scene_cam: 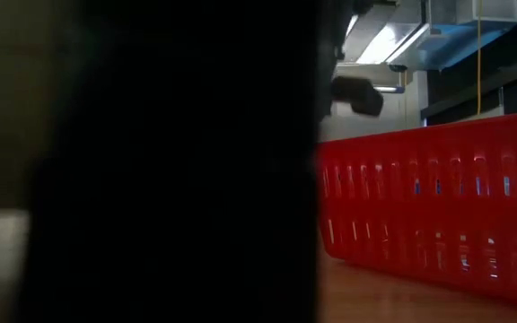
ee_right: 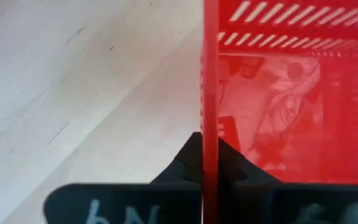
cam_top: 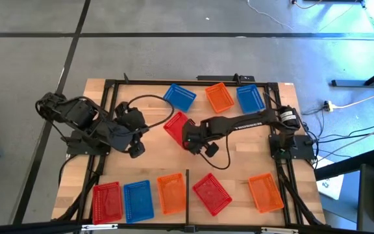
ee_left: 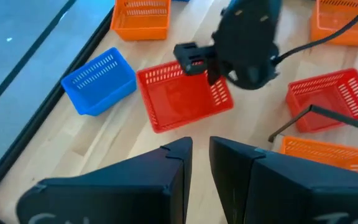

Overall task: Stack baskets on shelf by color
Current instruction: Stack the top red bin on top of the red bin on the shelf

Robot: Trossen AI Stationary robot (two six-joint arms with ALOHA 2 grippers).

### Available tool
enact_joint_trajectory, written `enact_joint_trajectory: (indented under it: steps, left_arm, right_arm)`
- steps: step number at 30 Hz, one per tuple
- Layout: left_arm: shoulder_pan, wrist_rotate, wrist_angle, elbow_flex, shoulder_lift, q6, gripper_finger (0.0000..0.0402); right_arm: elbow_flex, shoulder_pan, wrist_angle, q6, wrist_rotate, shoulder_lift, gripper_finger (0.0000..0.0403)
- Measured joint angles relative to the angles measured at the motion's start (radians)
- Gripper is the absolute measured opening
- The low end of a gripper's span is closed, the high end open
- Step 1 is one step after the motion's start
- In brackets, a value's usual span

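Note:
My right gripper (cam_top: 190, 138) reaches over the table's middle and is shut on a red basket (cam_top: 177, 127), also seen in the left wrist view (ee_left: 182, 102). My left gripper (cam_top: 135, 148) waits to its left, slightly open, touching nothing, its fingers (ee_left: 185, 155) showing only a thin slit. Along the far edge lie a blue basket (cam_top: 179, 96), an orange one (cam_top: 219, 97) and another blue (cam_top: 250, 99). On the pale shelf (cam_top: 232, 170) by the near edge lie red (cam_top: 107, 201), blue (cam_top: 138, 199), orange (cam_top: 171, 193), red (cam_top: 211, 193) and orange (cam_top: 265, 193) baskets. My right gripper pinches one side wall of the red basket at its rim (ee_right: 210, 124), one finger inside the basket and one outside. The fingers (ee_left: 194, 53) come slanting down from the table's right. The basket stays upright, its bottom lifted off the table (ee_left: 166, 124).
A thin black divider bar (cam_top: 187, 185) stands at the shelf's near edge between the orange and red baskets. Black frame rails (cam_top: 109, 110) and cables (cam_top: 151, 104) run along the table. In the low view a red basket (scene_cam: 438, 206) fills the right; a dark mass (scene_cam: 151, 161) blocks the left.

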Motion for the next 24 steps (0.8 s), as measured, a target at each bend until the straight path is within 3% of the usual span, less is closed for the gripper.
enact_joint_trajectory:
  steps: [7, 11, 18, 24]
  left_arm:
    - [0.041, 0.044, -0.001, 0.0, 0.001, 0.056, 0.0068]
    - [0.055, 0.046, 0.0, 0.0, 0.004, 0.258, 0.0087]
    - [0.063, 0.111, 0.014, -0.033, 0.039, 0.681, 0.0086]
    - [0.064, 0.154, 0.041, -0.109, 0.081, 0.88, 0.0089]
  right_arm:
    - [0.175, 0.092, -0.147, 0.001, 0.147, 0.0, 0.0001]
    - [0.264, 0.128, -0.203, 0.003, 0.157, -0.001, 0.0]
    - [0.356, 0.159, -0.25, 0.025, 0.284, -0.001, 0.0]
    - [0.392, 0.161, -0.275, 0.089, 0.284, -0.003, 0.0]
